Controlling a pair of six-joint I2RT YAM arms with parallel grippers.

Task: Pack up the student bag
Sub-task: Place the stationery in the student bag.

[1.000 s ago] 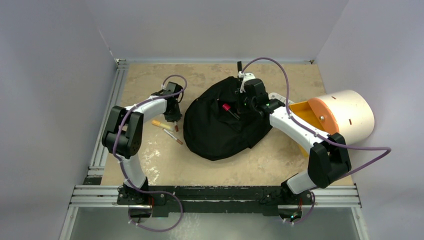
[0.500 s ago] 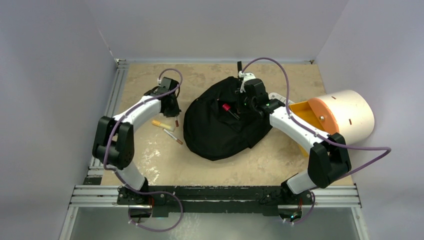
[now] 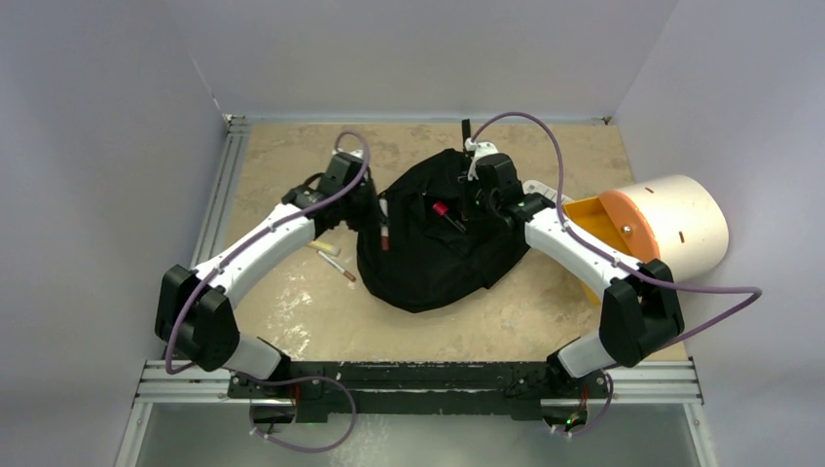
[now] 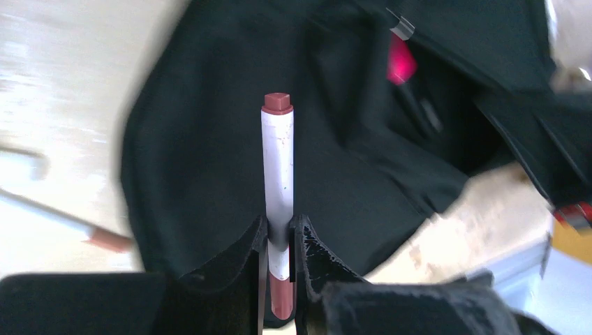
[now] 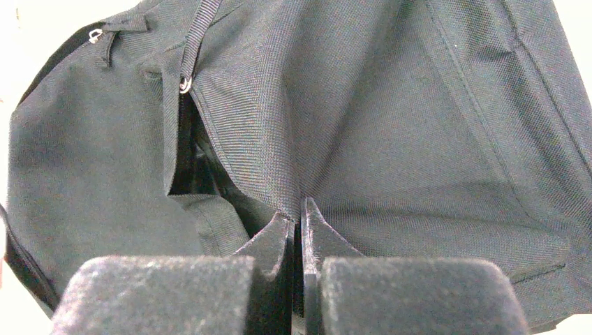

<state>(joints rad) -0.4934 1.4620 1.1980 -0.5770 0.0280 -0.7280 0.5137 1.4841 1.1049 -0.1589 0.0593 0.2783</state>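
Top camera: high behind arm bases, looking down on whole table (image 3: 545,311). Left wrist: close behind left gripper (image 4: 279,223), facing black backpack (image 4: 195,139). Right wrist: even nearer, fabric fills frame. Backpack in all three.

At the middle of the bench (image 3: 292,321), the backpack (image 3: 428,268), with its opening on the far, upper part. In that opening, a small pen (image 3: 443,211). Just right of the opening, the right gripper (image 5: 299,216), pinched onto a fold of the backpack's cloth. Over the backpack's left edge, the left gripper (image 4: 279,234), clamped round a marker (image 4: 278,160) pointing out above the cloth. Left of the backpack, on the bench and just beside each other, two loose pens (image 3: 336,266), near the backpack but apart from it. Right of the backpack, at the bench's right edge, a big drum (image 3: 681,229) on its side, behind the right arm.
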